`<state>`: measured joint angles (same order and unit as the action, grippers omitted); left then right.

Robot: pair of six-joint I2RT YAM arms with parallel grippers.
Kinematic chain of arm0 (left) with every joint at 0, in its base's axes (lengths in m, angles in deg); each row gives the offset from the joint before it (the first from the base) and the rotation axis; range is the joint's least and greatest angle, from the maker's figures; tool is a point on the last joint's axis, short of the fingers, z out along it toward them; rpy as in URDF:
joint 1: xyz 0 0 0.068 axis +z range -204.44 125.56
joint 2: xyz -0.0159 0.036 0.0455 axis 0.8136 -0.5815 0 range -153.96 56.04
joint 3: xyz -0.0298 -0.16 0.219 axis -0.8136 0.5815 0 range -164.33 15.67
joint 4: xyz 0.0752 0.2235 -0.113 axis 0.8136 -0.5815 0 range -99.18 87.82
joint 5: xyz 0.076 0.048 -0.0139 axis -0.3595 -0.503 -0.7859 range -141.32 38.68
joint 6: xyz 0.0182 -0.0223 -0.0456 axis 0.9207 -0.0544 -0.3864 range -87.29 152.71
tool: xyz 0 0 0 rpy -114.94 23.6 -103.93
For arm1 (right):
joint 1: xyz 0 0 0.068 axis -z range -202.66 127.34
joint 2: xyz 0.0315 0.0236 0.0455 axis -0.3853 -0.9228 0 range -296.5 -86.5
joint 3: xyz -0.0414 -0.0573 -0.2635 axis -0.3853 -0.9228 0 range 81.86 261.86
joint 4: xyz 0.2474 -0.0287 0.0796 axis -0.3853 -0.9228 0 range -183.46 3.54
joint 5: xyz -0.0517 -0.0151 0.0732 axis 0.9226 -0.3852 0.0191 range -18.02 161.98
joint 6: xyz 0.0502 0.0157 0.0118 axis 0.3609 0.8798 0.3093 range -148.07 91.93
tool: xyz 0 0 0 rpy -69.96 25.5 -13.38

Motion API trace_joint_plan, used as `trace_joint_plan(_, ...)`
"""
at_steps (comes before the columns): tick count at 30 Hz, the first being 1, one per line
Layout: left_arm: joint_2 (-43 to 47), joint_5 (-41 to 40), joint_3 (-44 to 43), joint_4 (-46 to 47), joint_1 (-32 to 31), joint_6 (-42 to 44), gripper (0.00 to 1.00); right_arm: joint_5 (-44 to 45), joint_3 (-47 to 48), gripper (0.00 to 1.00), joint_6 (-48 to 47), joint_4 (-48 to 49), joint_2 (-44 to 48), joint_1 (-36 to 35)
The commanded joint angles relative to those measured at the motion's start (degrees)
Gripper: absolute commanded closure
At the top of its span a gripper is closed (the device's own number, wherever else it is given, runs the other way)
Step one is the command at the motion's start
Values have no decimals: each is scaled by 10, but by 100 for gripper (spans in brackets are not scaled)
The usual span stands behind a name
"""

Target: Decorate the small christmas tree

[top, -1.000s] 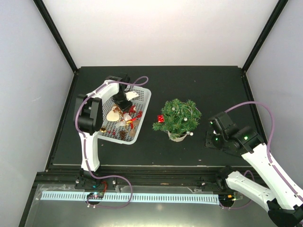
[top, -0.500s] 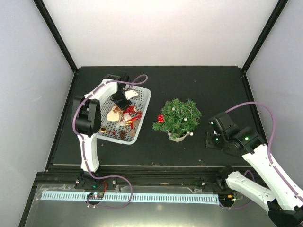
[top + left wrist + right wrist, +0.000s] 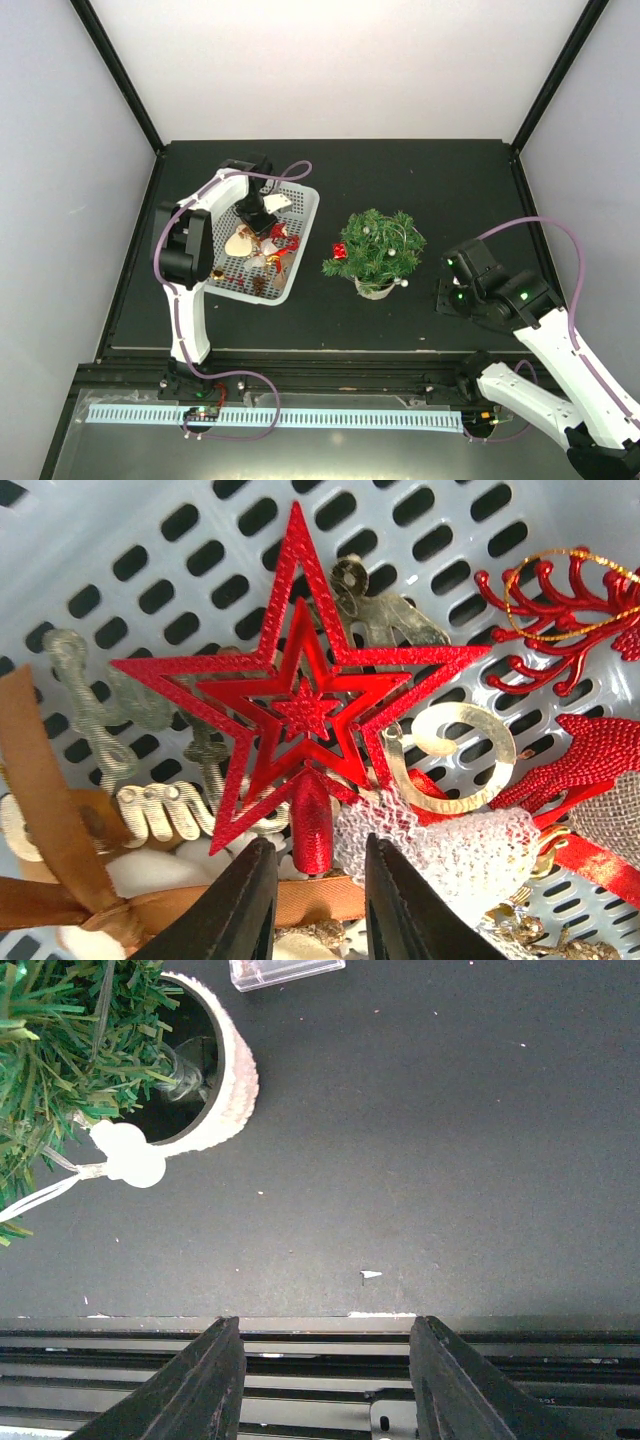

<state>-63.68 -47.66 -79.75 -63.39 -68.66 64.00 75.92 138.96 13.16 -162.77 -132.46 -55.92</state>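
Note:
The small christmas tree (image 3: 375, 245) stands in its whitish pot (image 3: 225, 1090) at mid-table, with a red ornament (image 3: 340, 251) on its left side. My left gripper (image 3: 262, 228) is down in the white mesh basket (image 3: 305, 215). Its jaws (image 3: 315, 880) stand open on either side of the stem of a red star topper (image 3: 300, 705), with a small gap on each side. My right gripper (image 3: 325, 1380) is open and empty, hovering over the dark table near its front edge, right of the pot.
Gold script letters (image 3: 150, 810), a brown ribbon (image 3: 60, 860), white netting (image 3: 450, 845) and red sprigs (image 3: 570, 610) crowd the basket around the star. A white round tag (image 3: 128, 1155) hangs off the tree. A clear plastic piece (image 3: 285, 970) lies beyond the pot.
The left jaws narrowed around the star's stem. The right arm stayed still.

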Motion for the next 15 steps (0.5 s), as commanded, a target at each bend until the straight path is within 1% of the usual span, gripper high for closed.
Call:
trace_joint_plan(1, -10, -1, 8, -11, 0, 3, 76, 5, 7, 53, 2, 1, 2, 4)
trace_joint_plan(5, -18, -8, 11, -7, 1, 5, 80, 3, 4, 53, 2, 6, -2, 4)
trace_joint_plan(7, -21, -8, 11, -8, 1, 5, 80, 3, 3, 53, 2, 7, -2, 4)
trace_joint_plan(10, -23, -7, 10, -8, 1, 3, 74, 3, 2, 52, 0, 7, -3, 4)
trace_joint_plan(15, -31, -1, 9, -16, 1, 2, 69, 4, 2, 53, 0, 11, -5, 4)
